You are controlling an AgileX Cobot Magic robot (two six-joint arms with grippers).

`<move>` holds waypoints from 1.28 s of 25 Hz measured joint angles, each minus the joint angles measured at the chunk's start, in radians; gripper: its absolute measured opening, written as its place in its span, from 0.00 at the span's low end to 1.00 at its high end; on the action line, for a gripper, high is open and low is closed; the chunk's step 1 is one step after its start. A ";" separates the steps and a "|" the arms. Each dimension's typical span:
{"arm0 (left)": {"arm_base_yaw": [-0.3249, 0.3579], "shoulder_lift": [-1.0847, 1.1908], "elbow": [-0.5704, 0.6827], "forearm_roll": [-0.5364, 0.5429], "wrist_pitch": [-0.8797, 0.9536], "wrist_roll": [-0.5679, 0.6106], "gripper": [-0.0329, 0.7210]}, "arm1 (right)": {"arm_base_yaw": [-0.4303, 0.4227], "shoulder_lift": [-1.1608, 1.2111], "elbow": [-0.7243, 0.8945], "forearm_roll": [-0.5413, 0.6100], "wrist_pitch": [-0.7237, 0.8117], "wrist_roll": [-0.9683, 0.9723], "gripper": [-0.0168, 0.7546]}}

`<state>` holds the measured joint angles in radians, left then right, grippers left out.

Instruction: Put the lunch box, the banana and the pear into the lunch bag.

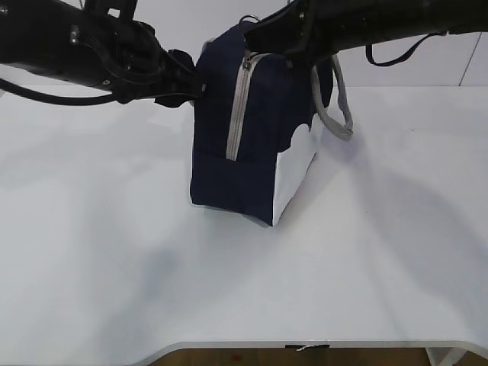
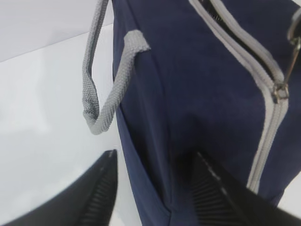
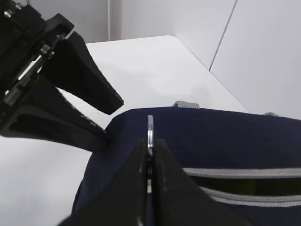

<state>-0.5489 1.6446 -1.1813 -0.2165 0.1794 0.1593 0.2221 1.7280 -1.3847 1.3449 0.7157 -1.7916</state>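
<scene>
The navy lunch bag (image 1: 244,152) stands upright on the white table, its grey zipper partly open along the top. My right gripper (image 3: 149,142) is shut on the metal zipper pull (image 3: 150,125) at the bag's top corner; in the exterior view the right gripper (image 1: 258,34) sits over the bag's top. My left gripper (image 2: 155,155) is open and straddles the bag's upper left corner (image 2: 188,94), one finger (image 2: 211,193) on the fabric, the other (image 2: 101,188) a little apart. It also shows in the right wrist view (image 3: 115,118). The lunch box, banana and pear are out of view.
The bag's grey webbing handles hang at its sides (image 1: 339,114), (image 2: 101,108). The zipper slider (image 2: 281,92) sits near the top of the end panel. The white table (image 1: 114,252) spreads around the bag, with its front edge (image 1: 305,347) near. A pale wall stands behind.
</scene>
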 joint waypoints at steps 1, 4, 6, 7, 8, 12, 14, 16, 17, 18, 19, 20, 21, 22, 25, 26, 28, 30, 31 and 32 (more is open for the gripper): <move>0.000 0.000 0.000 0.000 0.000 0.000 0.58 | 0.000 0.000 0.000 0.000 0.000 0.000 0.03; 0.000 0.000 0.000 0.002 0.000 0.002 0.68 | 0.000 0.000 0.000 0.000 0.000 0.000 0.03; 0.000 0.001 0.000 0.002 0.004 0.002 0.70 | 0.000 0.000 0.000 0.000 0.000 0.000 0.03; 0.000 0.001 0.000 0.005 0.004 0.002 0.71 | 0.000 0.000 0.000 0.000 0.000 0.000 0.03; -0.007 0.002 0.000 0.014 0.004 0.002 0.71 | 0.000 0.000 0.000 0.000 0.000 0.000 0.03; -0.041 0.002 0.000 0.060 -0.012 0.002 0.71 | 0.000 0.000 0.000 0.000 0.000 0.000 0.03; -0.045 0.002 0.000 0.070 -0.028 0.003 0.70 | 0.000 0.000 0.000 0.000 0.000 0.000 0.03; -0.047 0.002 0.000 0.073 -0.039 0.003 0.68 | 0.000 0.000 0.000 0.000 0.000 0.000 0.03; -0.047 0.002 0.000 0.075 -0.048 0.005 0.67 | 0.000 0.000 0.000 0.000 0.000 0.000 0.03; -0.047 0.002 0.000 0.075 -0.056 0.005 0.66 | 0.000 0.000 0.000 0.000 0.000 0.000 0.03; -0.047 0.002 0.000 0.075 -0.057 0.005 0.65 | 0.000 0.000 0.000 0.000 0.000 0.000 0.03; -0.047 0.002 0.000 0.075 -0.060 0.005 0.65 | 0.000 0.000 0.000 0.000 0.000 0.000 0.03; -0.047 0.004 0.000 0.075 -0.060 0.005 0.64 | 0.000 0.000 0.000 0.000 0.000 0.000 0.03; -0.047 0.009 0.000 0.075 -0.060 0.005 0.64 | 0.000 0.000 0.000 0.000 0.000 0.000 0.03; -0.047 0.034 0.000 0.075 -0.058 0.005 0.64 | 0.000 0.000 0.000 0.000 0.000 0.000 0.03; -0.047 0.041 0.000 0.075 -0.058 0.005 0.64 | 0.000 0.000 0.000 0.000 0.000 0.000 0.03; -0.047 0.058 0.000 0.075 -0.060 0.005 0.63 | 0.000 0.000 0.000 0.000 0.000 0.000 0.03; -0.047 0.064 0.000 0.069 -0.068 0.005 0.61 | 0.000 0.000 0.000 0.000 0.000 0.000 0.03; -0.047 0.064 0.000 0.067 -0.073 0.005 0.58 | 0.000 0.000 0.000 0.000 0.000 0.000 0.03; -0.047 0.064 0.000 0.067 -0.075 0.005 0.53 | 0.000 0.000 0.000 0.000 0.000 0.000 0.03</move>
<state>-0.5958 1.7083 -1.1813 -0.1493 0.1044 0.1639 0.2221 1.7280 -1.3847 1.3449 0.7157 -1.7916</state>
